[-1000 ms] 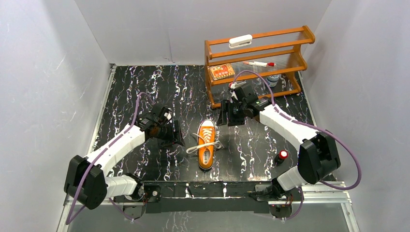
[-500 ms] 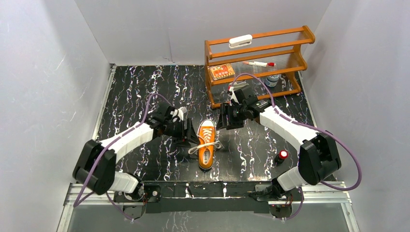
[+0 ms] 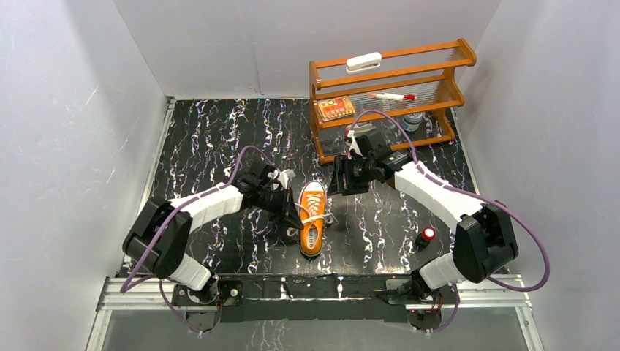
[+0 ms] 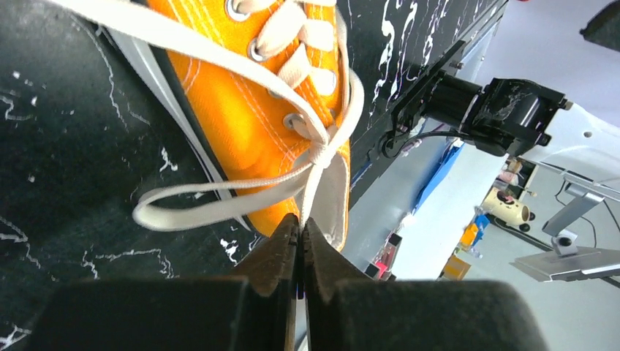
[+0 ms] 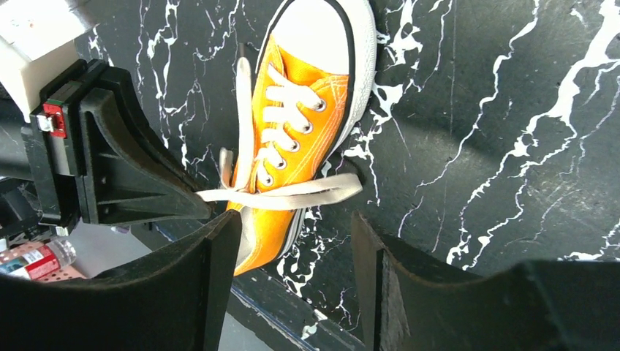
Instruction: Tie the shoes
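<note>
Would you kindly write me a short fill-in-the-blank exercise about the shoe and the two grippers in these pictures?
1. The sneaker on the table is ____ in colour.
2. The left gripper is ____ on a white lace.
3. The right gripper hangs above the sneaker with its jaws ____.
Missing words: orange; shut; open.

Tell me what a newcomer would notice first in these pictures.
The orange sneaker lies in the middle of the black marbled table, toe pointing away from the arms. The left hand is shut on a white lace beside it; the right hand hangs open near its toe.
</note>
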You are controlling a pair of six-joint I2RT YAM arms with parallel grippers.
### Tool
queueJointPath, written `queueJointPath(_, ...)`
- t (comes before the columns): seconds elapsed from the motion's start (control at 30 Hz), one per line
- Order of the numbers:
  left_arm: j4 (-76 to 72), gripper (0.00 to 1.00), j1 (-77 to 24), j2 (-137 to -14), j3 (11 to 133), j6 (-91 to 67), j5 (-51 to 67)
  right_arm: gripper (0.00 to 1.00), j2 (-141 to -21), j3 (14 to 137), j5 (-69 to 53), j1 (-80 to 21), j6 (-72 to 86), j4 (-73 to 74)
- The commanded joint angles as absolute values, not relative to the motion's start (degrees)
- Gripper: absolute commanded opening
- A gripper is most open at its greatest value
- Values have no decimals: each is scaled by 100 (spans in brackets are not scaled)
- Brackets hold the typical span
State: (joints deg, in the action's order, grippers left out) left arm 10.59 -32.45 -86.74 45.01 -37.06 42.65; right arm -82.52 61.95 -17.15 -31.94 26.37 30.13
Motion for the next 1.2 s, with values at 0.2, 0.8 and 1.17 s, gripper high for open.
queueJointPath(0.2,2490,0,-3243,-7514,4022,-3635,4085,76,-8590,5987,-2641,-3182,3276,2371)
queueJointPath(0.8,2043,0,-3245,-6888,2751,-4620,4247,78,-9430,6822,-2518,-3810,3327,2662)
queueJointPath(1.17,1793,8,-3252,-6786,2575,-4832,4508,79,-10118,7803,-1201,-4718,2581,3586)
